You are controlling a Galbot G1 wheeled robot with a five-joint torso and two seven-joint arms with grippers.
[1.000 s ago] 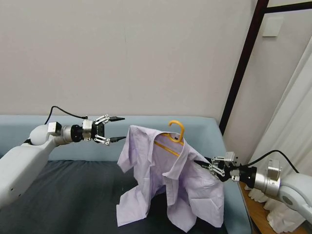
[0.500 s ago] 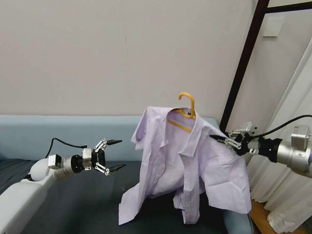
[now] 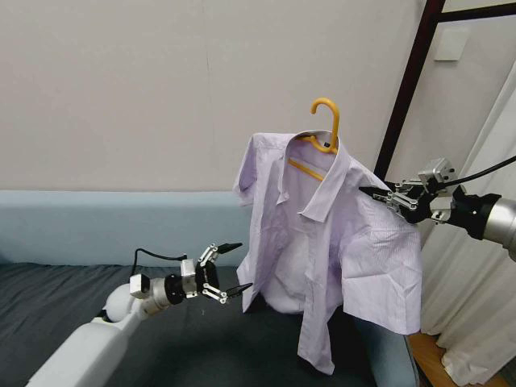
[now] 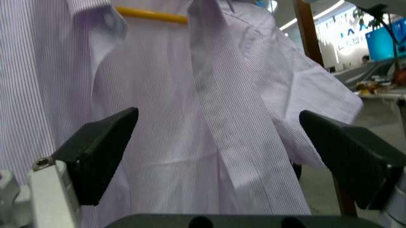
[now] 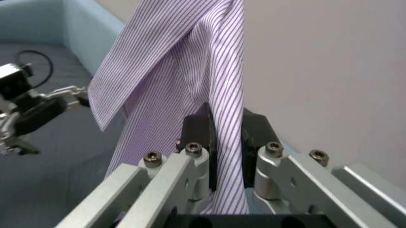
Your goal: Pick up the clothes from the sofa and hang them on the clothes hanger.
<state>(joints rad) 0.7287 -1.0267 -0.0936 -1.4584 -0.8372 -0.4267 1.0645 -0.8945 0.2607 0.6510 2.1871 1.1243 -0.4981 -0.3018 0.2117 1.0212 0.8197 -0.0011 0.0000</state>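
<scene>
Your right tool (image 3: pixel 369 193) is clamped on the shoulder of the shirt (image 3: pixel 322 242), which already sits on the yellow hanger (image 3: pixel 335 121) and is held up over the right end of the sofa (image 3: pixel 72 226). Your left tool (image 3: pixel 242 264) is apart and empty, low and just left of the shirt's lower edge, above the seat. The pick-up looks done to me; what is left is hooking the hanger somewhere, perhaps near the dark post (image 3: pixel 407 97) at the far right.
</scene>
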